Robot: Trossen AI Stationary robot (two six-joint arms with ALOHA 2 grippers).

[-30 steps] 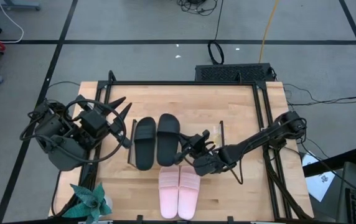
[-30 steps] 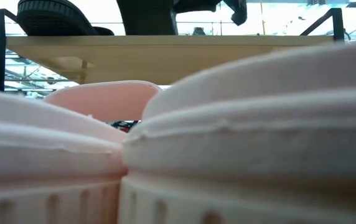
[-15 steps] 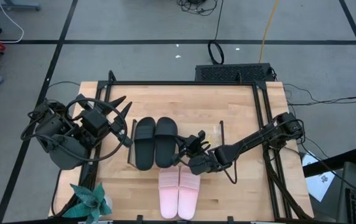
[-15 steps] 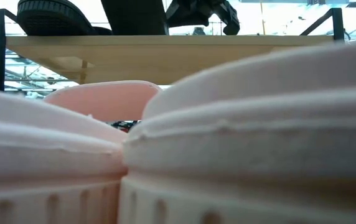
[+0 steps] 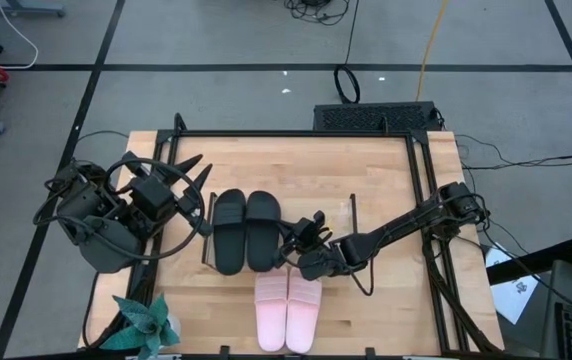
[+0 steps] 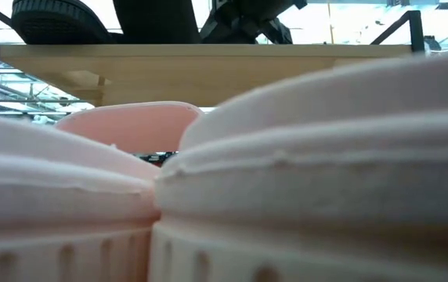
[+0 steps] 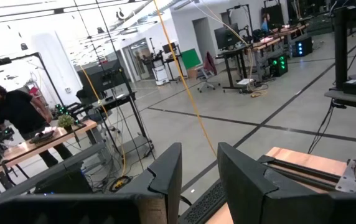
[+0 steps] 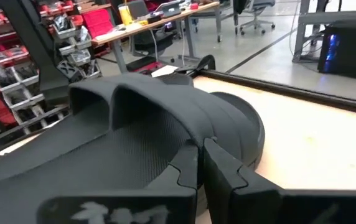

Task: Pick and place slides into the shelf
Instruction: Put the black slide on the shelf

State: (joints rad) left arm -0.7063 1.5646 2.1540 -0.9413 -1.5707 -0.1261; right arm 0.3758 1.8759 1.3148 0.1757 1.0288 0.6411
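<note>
Nearest the front edge of the table (image 5: 366, 170), the pink slides (image 5: 288, 308) lie side by side on the bare board, filling the low view. Just beyond them stands the shelf (image 5: 346, 215), with the black slides (image 5: 247, 229) lying together on its wooden top. The right gripper (image 5: 298, 236) sits on the shelf against the right-hand black slide's outer edge, its fingers (image 8: 190, 171) pressed together with no gap, their tips pinching the edge of the slide's strap. The left gripper (image 5: 194, 172) waits well apart over the table's left side, its fingers (image 7: 165, 180) spread with empty space between them. A green paper plant (image 5: 144, 322) sits at the front left corner. Beyond the table, a person (image 7: 16, 115) leans over a workbench in a big workshop.
</note>
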